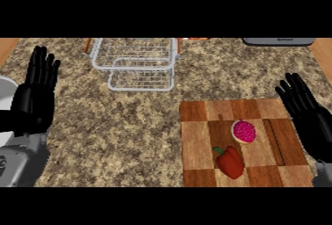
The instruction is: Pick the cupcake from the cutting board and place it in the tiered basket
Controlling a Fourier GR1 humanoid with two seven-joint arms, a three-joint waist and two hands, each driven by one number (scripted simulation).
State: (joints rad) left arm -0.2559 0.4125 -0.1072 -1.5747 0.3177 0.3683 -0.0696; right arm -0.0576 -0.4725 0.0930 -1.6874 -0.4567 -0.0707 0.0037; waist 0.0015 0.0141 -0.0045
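Observation:
A cupcake (243, 131) with pink frosting lies on the checkered wooden cutting board (198, 145) at the lower right. The wire tiered basket (137, 61) stands at the back, left of centre, with nothing in it that I can see. My right hand (308, 112) is open with straight fingers pointing up, over the board's right edge and to the right of the cupcake. My left hand (34, 94) rests open at the far left, fingers up, well away from both the board and the basket.
A red bell pepper (230, 162) lies on the board just below the cupcake. A dark grey appliance edge (279, 41) shows at the back right. An orange object (87, 45) sits right of the basket. A white rounded object (5, 94) shows at the left edge.

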